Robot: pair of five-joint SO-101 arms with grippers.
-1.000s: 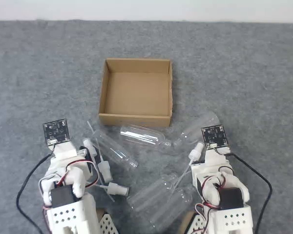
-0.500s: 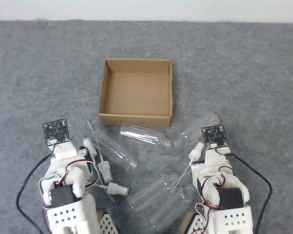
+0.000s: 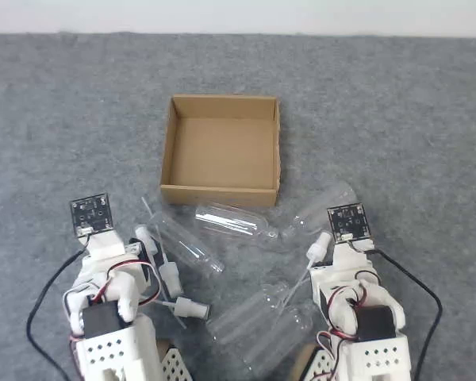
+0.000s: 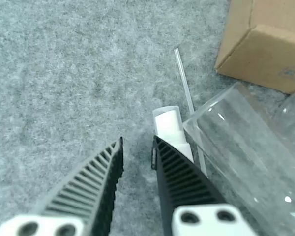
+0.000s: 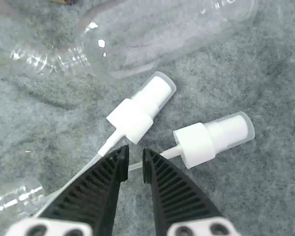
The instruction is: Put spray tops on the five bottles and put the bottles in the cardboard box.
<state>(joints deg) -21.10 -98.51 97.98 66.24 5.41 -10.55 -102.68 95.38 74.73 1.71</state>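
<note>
Partly see-through, the plastic bottles (image 3: 230, 220) lie scattered on the grey, felt-like counter (image 3: 397, 111) just near of the open cardboard box (image 3: 167, 151); their outlines are hard to trace, and the nearest ones lie between the arms. The left pincer (image 4: 136, 143) stands narrowly apart, holding nothing, beside a white spray top (image 4: 169, 125). The right pincer (image 5: 134, 153), likewise slightly apart, sits by two more spray tops (image 5: 140, 110), with bare counter around the box.

Robotics lab bench, grey felt mat (image 3: 412, 119), plain white wall (image 3: 238, 14), wired desktop arms (image 3: 103, 317).
</note>
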